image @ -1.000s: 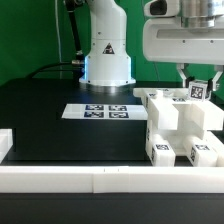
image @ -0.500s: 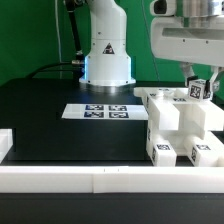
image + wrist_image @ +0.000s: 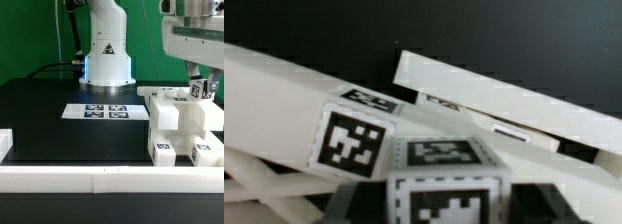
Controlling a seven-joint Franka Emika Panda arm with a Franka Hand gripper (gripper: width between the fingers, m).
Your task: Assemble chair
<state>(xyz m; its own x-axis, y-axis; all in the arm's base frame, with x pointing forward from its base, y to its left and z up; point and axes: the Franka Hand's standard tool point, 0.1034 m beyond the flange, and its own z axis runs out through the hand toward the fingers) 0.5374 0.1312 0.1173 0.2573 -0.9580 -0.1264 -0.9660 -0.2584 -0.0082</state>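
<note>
My gripper (image 3: 203, 84) hangs at the exterior view's upper right and is shut on a small white chair part (image 3: 201, 90) with a tag on its face. It holds that part just above the back right of the blocky white chair assembly (image 3: 178, 126), which stands on the black table against the front rail. In the wrist view the held part (image 3: 448, 162) sits between my dark fingers (image 3: 374, 198), with my gripper (image 3: 450, 205) closed around it. A tagged face of the chair assembly (image 3: 352, 138) lies close below.
The marker board (image 3: 98, 111) lies flat in the middle of the table. The arm's white base (image 3: 106, 55) stands behind it. A long low white rail (image 3: 90, 179) runs along the front edge, with a short rail end (image 3: 5, 142) at the exterior view's left.
My gripper has turned about its upright axis with the small part still in it. The chair assembly has moved slightly to the exterior view's right.
</note>
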